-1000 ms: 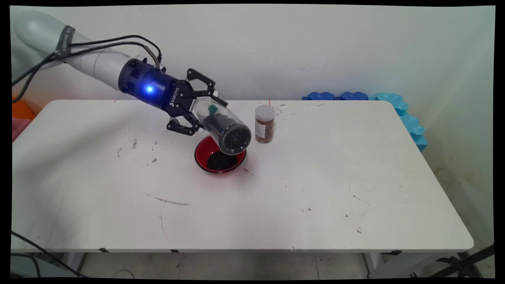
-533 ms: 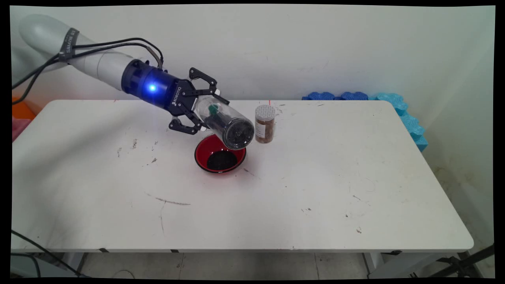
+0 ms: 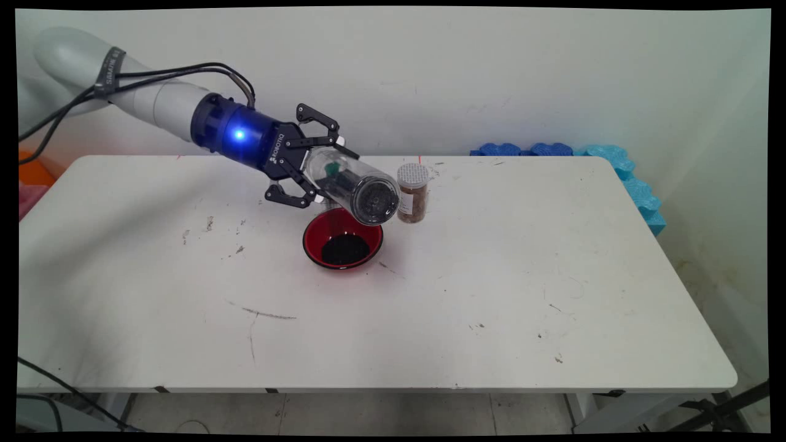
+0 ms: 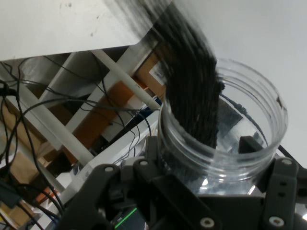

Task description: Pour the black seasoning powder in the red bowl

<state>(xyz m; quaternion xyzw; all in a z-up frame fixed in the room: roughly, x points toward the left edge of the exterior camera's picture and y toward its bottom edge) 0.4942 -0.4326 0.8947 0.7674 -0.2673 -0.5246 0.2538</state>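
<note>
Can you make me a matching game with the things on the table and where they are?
Things:
1. clear jar
2. red bowl
3. small spice jar
4. blue foam pieces

Where or how:
A. standing upright on the table, with brown stuff inside
B. at the table's far right corner, by the wall
C. held tipped on its side in the gripper
D. on the table under the tipped jar, with black grains inside

Pairs: 1-C, 2-D, 3-A, 4-B
</note>
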